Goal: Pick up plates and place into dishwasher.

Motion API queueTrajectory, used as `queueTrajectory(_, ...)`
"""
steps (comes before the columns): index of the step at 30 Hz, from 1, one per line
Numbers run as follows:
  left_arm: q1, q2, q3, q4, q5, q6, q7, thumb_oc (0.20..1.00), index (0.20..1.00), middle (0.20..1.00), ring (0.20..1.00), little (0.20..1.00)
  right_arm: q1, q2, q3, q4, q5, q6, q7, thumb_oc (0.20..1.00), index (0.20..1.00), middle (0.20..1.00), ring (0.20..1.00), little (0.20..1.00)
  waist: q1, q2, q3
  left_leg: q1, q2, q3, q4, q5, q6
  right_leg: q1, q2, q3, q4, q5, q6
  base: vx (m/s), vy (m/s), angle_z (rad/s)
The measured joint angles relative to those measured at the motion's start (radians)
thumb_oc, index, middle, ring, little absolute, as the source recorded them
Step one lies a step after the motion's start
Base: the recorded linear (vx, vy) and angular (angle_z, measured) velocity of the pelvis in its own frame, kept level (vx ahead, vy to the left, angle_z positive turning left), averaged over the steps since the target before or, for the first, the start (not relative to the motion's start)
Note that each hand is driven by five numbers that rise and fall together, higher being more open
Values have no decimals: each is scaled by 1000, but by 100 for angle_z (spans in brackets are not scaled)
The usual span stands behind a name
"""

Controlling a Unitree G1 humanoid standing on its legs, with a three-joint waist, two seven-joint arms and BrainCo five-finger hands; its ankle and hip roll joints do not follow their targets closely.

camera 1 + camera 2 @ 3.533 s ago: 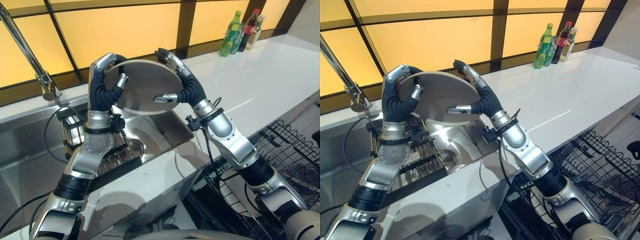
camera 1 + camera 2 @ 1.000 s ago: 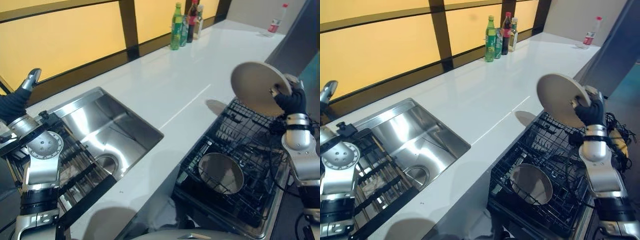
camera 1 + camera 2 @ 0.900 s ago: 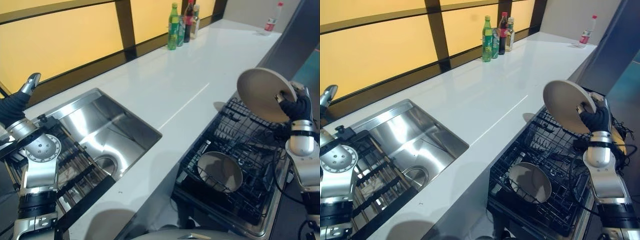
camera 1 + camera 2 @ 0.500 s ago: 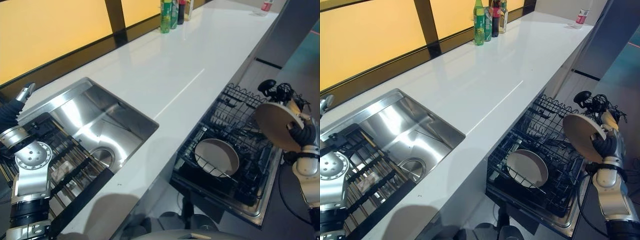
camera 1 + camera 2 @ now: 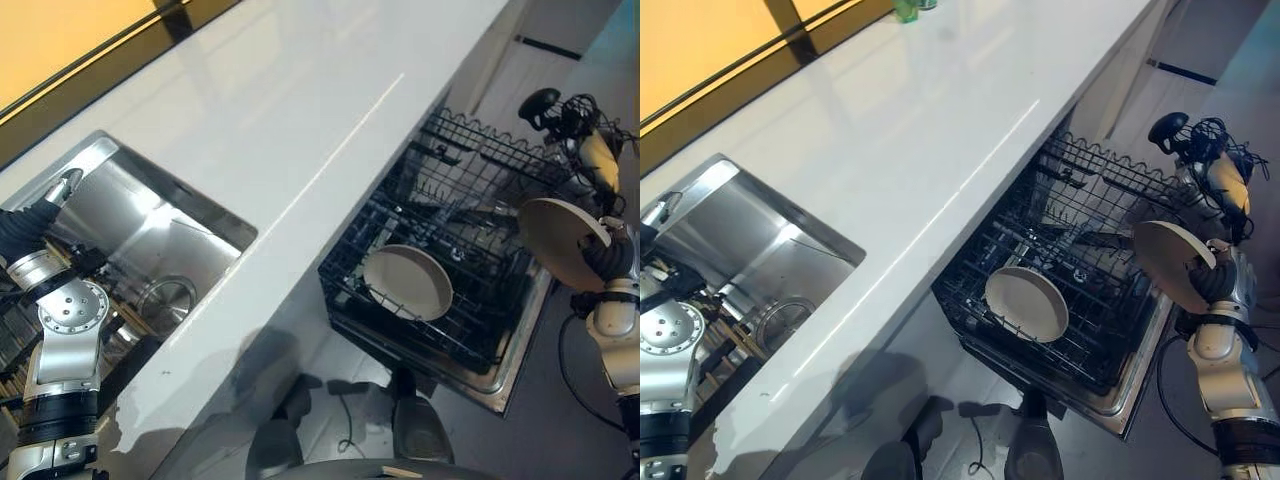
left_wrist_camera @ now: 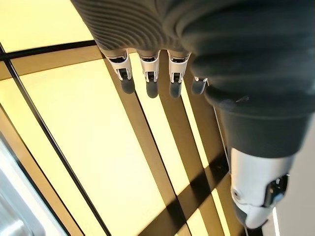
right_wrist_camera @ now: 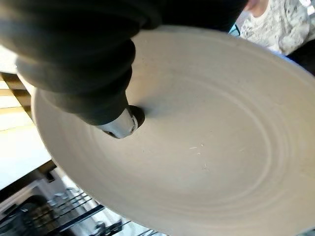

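My right hand [image 5: 606,258] is shut on a round beige plate [image 5: 560,242], gripping its rim so it stands tilted on edge. The plate hangs just off the right side of the pulled-out black wire dishwasher rack [image 5: 470,150], beside its back part. In the right wrist view the thumb [image 7: 119,123] presses on the plate's face [image 7: 206,147]. A second beige plate [image 5: 1026,303] lies leaning in the rack's front left part. My left hand [image 5: 28,228] is raised over the sink, and its fingers [image 6: 150,81] are straight and hold nothing.
The white counter [image 5: 300,100] runs along the rack's left side, with a steel sink [image 5: 150,225] at its near end. A dark slatted rack [image 5: 735,345] sits in the sink. Black cables and a dark round object [image 5: 548,105] lie beyond the rack's far right corner.
The camera has tipped down and to the right. My right hand has brought the plate lower, from above the sink to beside the rack's right edge. The left hand stays by the sink.
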State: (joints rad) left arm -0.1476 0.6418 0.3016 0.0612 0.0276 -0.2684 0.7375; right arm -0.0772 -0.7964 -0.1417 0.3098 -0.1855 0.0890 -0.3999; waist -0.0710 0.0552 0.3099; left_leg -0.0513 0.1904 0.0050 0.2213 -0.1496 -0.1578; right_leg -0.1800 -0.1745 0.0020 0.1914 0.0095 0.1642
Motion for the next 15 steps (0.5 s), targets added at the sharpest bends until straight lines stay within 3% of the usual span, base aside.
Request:
queueTrajectory(3,-1,6,-6,0,-1,1,12,1000,1000,1000,1000,1000,-20,-3,33,22,0,-2,-3,200,200,200,200,200,5,-3,10,-24,-5,-11,5,7,-21,-21,-5,-1,-2,11,0,-4,-13,7)
queueTrajectory(8,-9,13,-19,-1,-2,31,44,1000,1000,1000,1000,1000,-99,-10,87,30,0,-21,8,200,200,200,200,200,8,14,39,-57,-9,-38,6,13,-26,-36,-5,-7,-1,14,-3,-2,37,11)
queueTrajectory(15,-90,18,-82,2,-2,51,71,1000,1000,1000,1000,1000,-265,-97,165,78,-38,-46,12,200,200,200,200,200,16,41,68,-111,-10,-63,20,23,-33,-75,-7,-25,15,13,-2,-20,-12,9)
